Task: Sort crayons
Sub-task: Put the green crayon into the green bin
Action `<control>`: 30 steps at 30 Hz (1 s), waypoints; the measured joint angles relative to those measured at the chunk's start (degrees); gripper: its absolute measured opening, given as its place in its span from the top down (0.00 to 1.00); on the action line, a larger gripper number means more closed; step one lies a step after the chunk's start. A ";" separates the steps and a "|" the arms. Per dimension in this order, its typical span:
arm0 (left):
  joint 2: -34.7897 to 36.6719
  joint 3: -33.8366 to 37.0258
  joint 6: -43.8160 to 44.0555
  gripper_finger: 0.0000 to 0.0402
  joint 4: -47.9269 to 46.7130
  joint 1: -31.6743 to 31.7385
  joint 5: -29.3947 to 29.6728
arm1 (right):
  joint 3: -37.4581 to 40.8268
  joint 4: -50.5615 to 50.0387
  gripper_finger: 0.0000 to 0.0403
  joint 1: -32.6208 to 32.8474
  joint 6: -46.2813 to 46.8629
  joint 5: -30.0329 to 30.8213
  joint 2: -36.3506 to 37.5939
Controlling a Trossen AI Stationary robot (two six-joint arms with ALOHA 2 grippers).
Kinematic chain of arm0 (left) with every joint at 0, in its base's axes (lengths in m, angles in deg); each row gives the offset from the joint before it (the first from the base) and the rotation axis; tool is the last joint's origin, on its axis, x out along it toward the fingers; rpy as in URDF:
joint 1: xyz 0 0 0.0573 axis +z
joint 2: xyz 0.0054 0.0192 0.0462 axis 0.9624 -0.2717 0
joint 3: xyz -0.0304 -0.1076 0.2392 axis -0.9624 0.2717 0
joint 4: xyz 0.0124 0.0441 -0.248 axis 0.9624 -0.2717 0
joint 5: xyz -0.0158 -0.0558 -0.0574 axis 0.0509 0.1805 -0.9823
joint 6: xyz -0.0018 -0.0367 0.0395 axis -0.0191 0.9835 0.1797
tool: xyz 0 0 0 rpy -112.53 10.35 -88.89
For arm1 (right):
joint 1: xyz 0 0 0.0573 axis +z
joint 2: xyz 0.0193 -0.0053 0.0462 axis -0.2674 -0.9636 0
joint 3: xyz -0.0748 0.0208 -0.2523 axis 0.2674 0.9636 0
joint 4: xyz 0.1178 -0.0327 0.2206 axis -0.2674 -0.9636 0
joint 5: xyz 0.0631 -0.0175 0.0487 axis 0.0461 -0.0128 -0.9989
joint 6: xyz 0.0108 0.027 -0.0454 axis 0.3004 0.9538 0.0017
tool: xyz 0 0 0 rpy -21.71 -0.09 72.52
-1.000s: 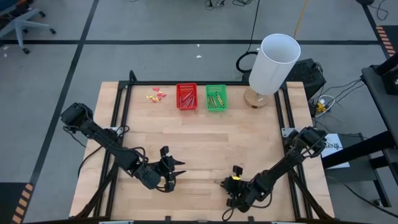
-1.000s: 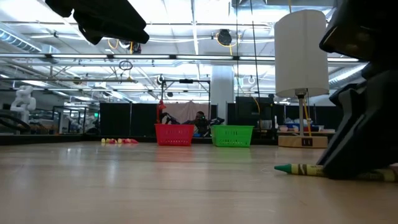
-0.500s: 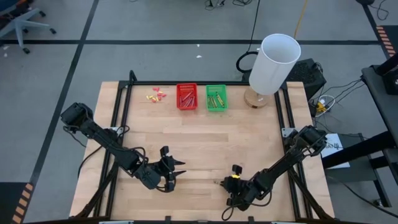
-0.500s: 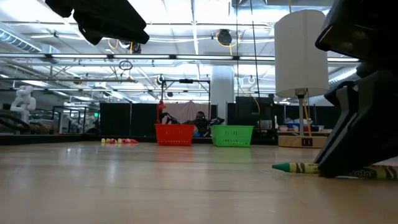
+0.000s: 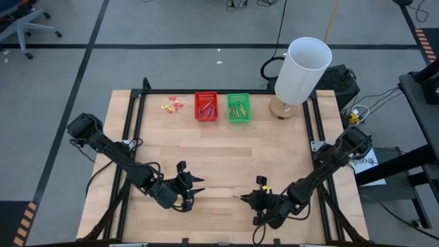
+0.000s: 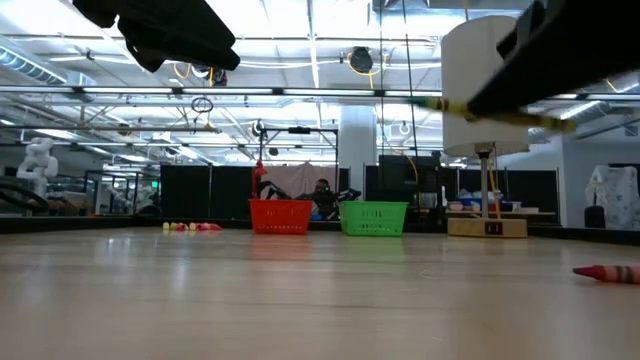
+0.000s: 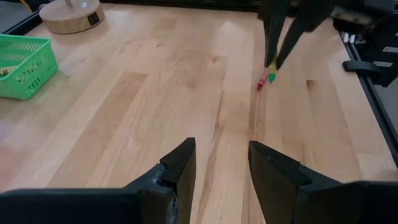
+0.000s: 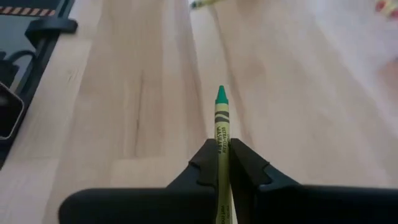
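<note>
Right gripper (image 8: 221, 163): near edge of the table, right of centre; fingers pressed together on a green crayon (image 8: 221, 121), tip sticking out ahead, lifted clear of the wood.
Left gripper (image 7: 221, 163): near edge, left of centre, hanging well above bare wood; fingers spread, nothing between them.
Red crayon (image 6: 605, 272): lying on the table on the near right, close under the right gripper; not yet picked.
Red basket (image 5: 206, 106): far side, centre; several reddish sticks already in it.
Green basket (image 5: 238, 108): just right of the red one, with a clear gap between them; yellow-green sticks inside.
Progress (judgement): nearly done. Most crayons sit sorted; left to do are the held green one, due for the green basket, and the loose red one.
Scraps (image 5: 173, 104): small yellow and pink bits left of the red basket, not crayons.
Hard to make out: exact count in each basket; a pale stick (image 8: 204, 3) is cut off in the right wrist view, unidentifiable.
Lamp (image 5: 299, 72): far right corner, wooden base showing beside its white shade from above.
</note>
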 joint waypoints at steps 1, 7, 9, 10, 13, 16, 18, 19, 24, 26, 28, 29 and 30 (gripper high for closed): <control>0.00 0.00 0.00 0.64 0.02 0.00 0.00 | 0.00 0.02 0.99 -0.02 -1.12 0.93 0.54; 0.00 0.00 0.01 0.64 0.02 -0.01 0.00 | -0.07 0.13 0.99 -0.48 -9.57 2.46 4.07; 0.00 0.00 0.00 0.64 0.02 0.00 0.00 | -0.07 0.12 1.00 -0.72 -12.56 2.46 5.00; 0.00 0.00 0.02 0.64 0.02 0.00 0.00 | -0.07 0.11 1.00 -0.84 -13.90 2.47 5.49; 0.00 0.00 0.02 0.64 0.04 -0.02 0.00 | -0.07 0.11 1.00 -1.38 -16.80 2.41 7.11; 0.00 0.00 0.02 0.64 0.06 0.00 -0.01 | -0.07 0.11 1.00 -1.48 -20.21 2.37 8.56; 0.00 0.00 0.02 0.64 0.04 0.00 -0.01 | -0.09 0.15 1.00 -1.48 -23.56 2.36 9.19; 0.00 0.00 0.02 0.64 0.04 0.00 -0.01 | -0.09 0.13 1.00 -1.48 -25.30 2.32 9.48; 0.00 0.00 0.02 0.64 0.05 0.00 -0.02 | -0.09 0.13 1.00 -1.48 -31.82 2.26 9.85; 0.00 0.00 0.02 0.64 0.04 0.00 -0.02 | -0.09 0.11 1.00 -1.48 -34.15 2.26 9.85; 0.00 0.00 0.03 0.64 0.04 0.00 -0.02 | -0.11 0.13 1.00 -1.48 -36.17 2.26 9.85; 0.00 0.00 0.02 0.64 0.04 0.00 -0.02 | -0.11 0.13 1.00 -1.48 -37.39 2.26 9.85; 0.00 0.00 0.02 0.64 0.04 0.00 -0.02 | -0.11 0.13 1.00 -1.48 -38.64 2.26 9.85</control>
